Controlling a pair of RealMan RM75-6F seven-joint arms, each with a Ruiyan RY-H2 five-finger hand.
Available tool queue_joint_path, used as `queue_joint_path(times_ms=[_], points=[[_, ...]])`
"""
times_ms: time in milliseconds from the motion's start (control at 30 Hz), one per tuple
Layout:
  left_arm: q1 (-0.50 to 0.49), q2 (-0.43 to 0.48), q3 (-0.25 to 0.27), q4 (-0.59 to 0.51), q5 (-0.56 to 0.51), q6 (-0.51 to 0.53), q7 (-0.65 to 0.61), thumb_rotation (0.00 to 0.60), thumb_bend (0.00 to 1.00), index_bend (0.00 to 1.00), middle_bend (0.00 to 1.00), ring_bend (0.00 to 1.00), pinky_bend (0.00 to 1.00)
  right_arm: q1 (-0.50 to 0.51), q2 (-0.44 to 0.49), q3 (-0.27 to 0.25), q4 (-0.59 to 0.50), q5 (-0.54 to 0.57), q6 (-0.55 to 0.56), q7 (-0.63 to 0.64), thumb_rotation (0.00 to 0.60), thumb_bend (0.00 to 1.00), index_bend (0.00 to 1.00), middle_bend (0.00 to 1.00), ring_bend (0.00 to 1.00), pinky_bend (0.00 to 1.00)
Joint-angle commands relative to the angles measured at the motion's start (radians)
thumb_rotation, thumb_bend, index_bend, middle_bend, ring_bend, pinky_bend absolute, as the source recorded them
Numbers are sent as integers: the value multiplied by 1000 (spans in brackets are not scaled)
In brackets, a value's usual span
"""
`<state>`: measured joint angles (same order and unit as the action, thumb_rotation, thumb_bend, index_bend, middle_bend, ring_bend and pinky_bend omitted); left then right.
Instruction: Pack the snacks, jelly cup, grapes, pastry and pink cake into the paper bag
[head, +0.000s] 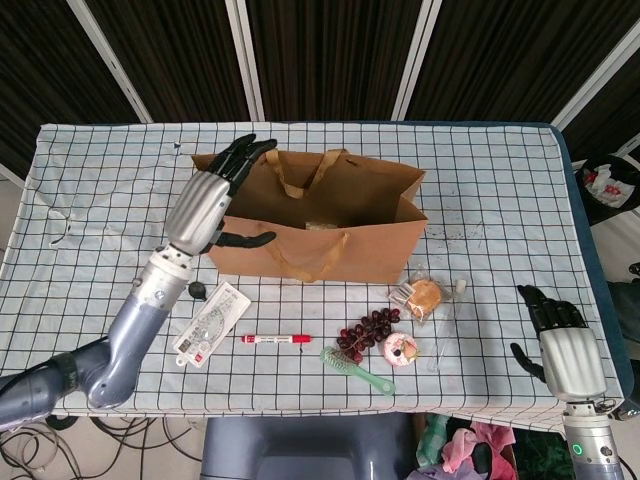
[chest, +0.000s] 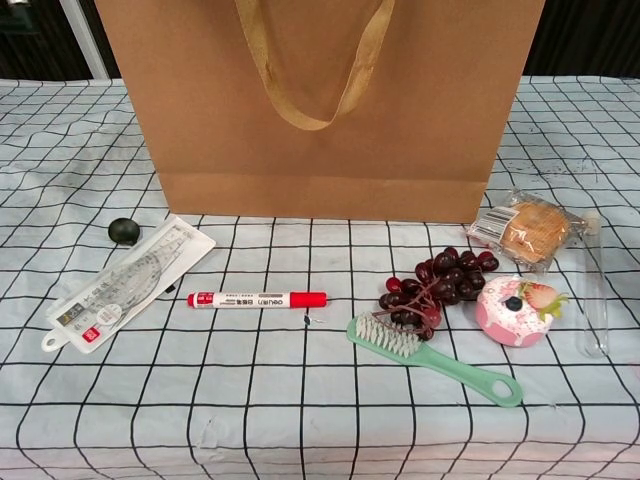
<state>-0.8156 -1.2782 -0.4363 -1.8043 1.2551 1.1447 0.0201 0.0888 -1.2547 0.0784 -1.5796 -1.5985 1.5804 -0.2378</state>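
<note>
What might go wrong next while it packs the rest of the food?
The left hand hovers open at the paper bag rim; a bump may tip or crumple it. The grapes lie against the green brush and pink cake, so grabbing them may drag either along.

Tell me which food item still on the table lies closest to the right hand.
The wrapped pastry, beside the bag's right corner; the grapes and pink cake sit farther from the right hand.

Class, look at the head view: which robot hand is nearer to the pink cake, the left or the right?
Right. The right robot hand rests near the table's edge, to the right of the pink cake. The left robot hand is farther off, up at the paper bag's left end.
</note>
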Motion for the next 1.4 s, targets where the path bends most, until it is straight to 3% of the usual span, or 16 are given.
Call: queue_joint_path(times_ms=[33, 167, 433, 633, 867, 1067, 1400], points=[[243, 135, 229, -25, 254, 243, 227, 600, 74, 62, 117, 0, 135, -1, 0, -7, -2, -4, -6, -6, 600, 181, 117, 154, 247, 237], [413, 122, 351, 113, 309, 410, 286, 600, 75, 90, 117, 3, 135, 7, 1, -16, 3, 3, -36, -7, 600, 181, 117, 154, 247, 237], [543, 89, 417, 277, 325, 516, 147, 600, 74, 101, 115, 6, 134, 54, 28, -14, 9, 4, -115, 38, 600, 181, 116, 152, 246, 213], [597, 61, 465, 358, 375, 546, 19, 600, 80, 94, 117, 0, 125, 172, 137, -15, -110, -33, -293, 89, 600, 183, 118, 152, 244, 211], [603, 86, 461, 330, 371, 511, 8, 600, 85, 94, 115, 0, 123, 330, 182, -14, -259, -48, -537, 78, 600, 184, 118, 150, 240, 199], [610, 95, 448, 316, 347, 483, 14, 600, 85, 86, 114, 0, 111, 446, 91, 11, -284, 22, -707, -34, 600, 184, 118, 147, 228, 199], [609, 104, 436, 294, 324, 431, 33, 600, 89, 74, 107, 0, 100, 538, -68, 41, -224, 155, -787, -229, 600, 183, 119, 130, 182, 200]])
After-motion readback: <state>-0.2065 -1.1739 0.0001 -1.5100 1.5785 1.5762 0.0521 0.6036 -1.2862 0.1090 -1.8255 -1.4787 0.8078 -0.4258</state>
